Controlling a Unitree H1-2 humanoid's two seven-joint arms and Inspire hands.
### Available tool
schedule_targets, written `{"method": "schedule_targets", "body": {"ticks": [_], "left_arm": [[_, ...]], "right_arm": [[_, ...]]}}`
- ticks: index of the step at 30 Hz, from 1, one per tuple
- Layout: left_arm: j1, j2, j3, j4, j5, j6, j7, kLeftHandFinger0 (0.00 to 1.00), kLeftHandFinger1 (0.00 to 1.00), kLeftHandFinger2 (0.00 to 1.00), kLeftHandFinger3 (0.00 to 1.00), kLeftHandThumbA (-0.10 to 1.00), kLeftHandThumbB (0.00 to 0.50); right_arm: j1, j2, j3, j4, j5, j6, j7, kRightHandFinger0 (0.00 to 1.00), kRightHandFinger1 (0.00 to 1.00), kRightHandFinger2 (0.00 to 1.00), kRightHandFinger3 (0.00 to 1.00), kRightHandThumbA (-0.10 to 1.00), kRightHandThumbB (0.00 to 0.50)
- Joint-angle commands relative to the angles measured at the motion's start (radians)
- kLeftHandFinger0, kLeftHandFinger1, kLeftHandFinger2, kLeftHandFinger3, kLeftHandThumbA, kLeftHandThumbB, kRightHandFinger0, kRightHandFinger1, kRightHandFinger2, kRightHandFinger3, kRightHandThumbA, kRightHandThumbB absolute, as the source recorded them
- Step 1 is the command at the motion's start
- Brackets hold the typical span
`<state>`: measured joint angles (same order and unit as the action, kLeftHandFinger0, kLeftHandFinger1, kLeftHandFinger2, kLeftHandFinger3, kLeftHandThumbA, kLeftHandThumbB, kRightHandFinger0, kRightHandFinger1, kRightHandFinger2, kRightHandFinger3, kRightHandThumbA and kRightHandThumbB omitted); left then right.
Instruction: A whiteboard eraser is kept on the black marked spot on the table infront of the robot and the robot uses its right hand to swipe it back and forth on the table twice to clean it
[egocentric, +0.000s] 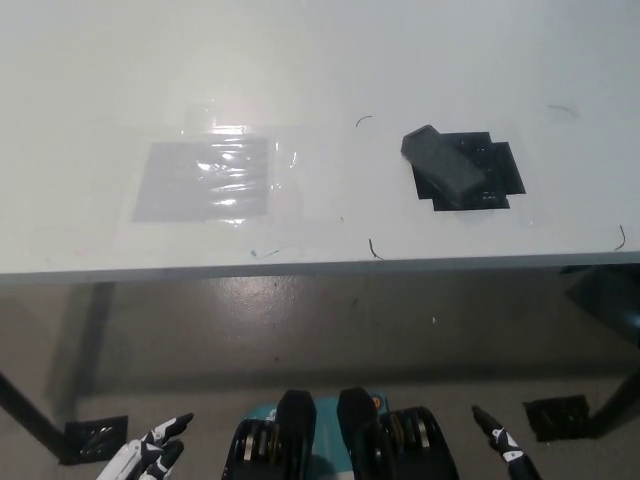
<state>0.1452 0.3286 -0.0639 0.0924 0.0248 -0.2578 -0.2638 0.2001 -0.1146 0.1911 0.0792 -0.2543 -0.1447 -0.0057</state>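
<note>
A dark grey whiteboard eraser (443, 163) lies slanted on the black marked spot (485, 170) on the white table (320, 80), right of centre. Nothing touches it. Only the fingertips of my black right hand (502, 447) show at the bottom right, far below the table edge, with the fingers apart and holding nothing. My white left hand (148, 459) rests at the bottom left, its fingers spread and empty.
A grey patch under shiny clear tape (210, 178) lies on the table's left half. Small dark pen marks (374, 248) dot the surface near the front edge. Table legs and black foot plates (560, 415) stand on the floor below.
</note>
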Motion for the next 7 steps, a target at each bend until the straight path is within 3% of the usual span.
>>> {"method": "schedule_targets", "body": {"ticks": [1,7], "left_arm": [[-0.046,-0.009,0.007,-0.002,-0.02,-0.134,0.006,1.0,1.0,1.0,1.0,0.94,0.452],[-0.038,-0.014,0.009,-0.003,-0.015,-0.142,0.013,1.0,1.0,1.0,1.0,0.94,0.435]], "right_arm": [[-0.042,0.009,-0.027,0.043,0.124,-0.325,-0.081,1.0,1.0,1.0,1.0,1.0,0.379],[-0.02,0.007,-0.014,0.029,0.117,-0.325,-0.078,1.0,1.0,1.0,1.0,1.0,0.385]]}}
